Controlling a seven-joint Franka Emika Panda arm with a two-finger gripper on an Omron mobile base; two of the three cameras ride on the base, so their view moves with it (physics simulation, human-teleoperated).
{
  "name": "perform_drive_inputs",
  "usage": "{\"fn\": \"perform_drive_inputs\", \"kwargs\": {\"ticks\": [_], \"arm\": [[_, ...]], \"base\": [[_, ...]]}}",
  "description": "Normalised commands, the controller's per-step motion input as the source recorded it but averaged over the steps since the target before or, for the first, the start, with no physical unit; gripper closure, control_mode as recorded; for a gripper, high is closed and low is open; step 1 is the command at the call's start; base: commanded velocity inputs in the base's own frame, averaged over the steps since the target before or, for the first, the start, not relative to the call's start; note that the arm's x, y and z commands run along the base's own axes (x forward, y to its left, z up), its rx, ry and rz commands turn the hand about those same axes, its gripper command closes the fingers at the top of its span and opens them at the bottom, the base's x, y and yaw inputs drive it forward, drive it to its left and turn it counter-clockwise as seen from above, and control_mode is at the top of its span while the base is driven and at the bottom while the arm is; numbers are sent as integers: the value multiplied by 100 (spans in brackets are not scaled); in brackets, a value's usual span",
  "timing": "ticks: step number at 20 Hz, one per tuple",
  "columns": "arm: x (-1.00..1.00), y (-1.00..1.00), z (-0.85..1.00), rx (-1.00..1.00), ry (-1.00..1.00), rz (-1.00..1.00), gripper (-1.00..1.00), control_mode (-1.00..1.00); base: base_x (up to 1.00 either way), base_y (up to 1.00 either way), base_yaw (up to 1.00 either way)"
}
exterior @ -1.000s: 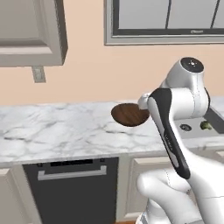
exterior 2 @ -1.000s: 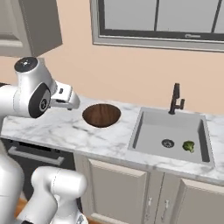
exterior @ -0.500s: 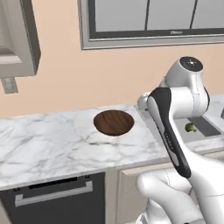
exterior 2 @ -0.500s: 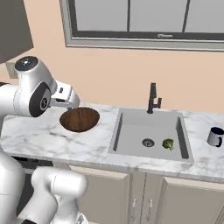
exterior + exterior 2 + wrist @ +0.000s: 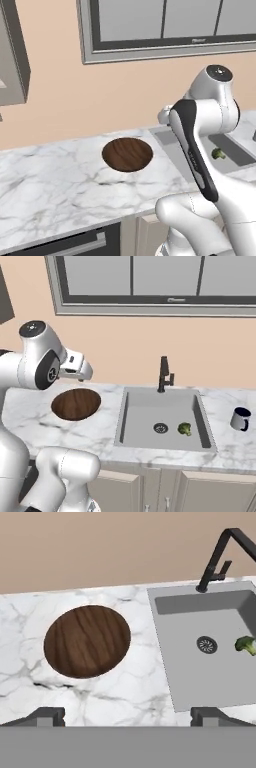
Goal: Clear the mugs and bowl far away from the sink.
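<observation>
step: we're lining up on the wide dark-brown wooden bowl [image 5: 87,641] beside the grey recessed sink [image 5: 210,647]
fingers: gripper [image 5: 127,714] spread wide, empty
next: probably drop down and grab the rim

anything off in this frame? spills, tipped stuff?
One oddity: a green broccoli floret lies loose in the grey recessed sink, beside the drain. The dark-brown wooden bowl and white-and-navy mug sit upright; no spills.

Glossy white arm [image 5: 200,210] of rounded, bulbous segments at the lower right of the left base view, with a long dark grey strip down one link (a round dark cap tops the uppermost joint). The tool [image 5: 128,716] has two small dark grey tips.
</observation>
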Motion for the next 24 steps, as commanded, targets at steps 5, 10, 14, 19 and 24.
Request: {"fn": "perform_drive_inputs", "kwargs": {"ticks": [5,10,14,19,24], "arm": [[53,2,-22,0,10,-6,-100,-100],[36,-8,-36,6,19,4,-100,-100],[33,-1,-28,13,4,3,-100,-100],[39,0,-53,-1,0,0,-100,-100],[29,0,-53,0,3,0,-100,-100]], "base": [[40,11,-9],[0,0,0],[0,0,0],[0,0,0],[0,0,0]]}}
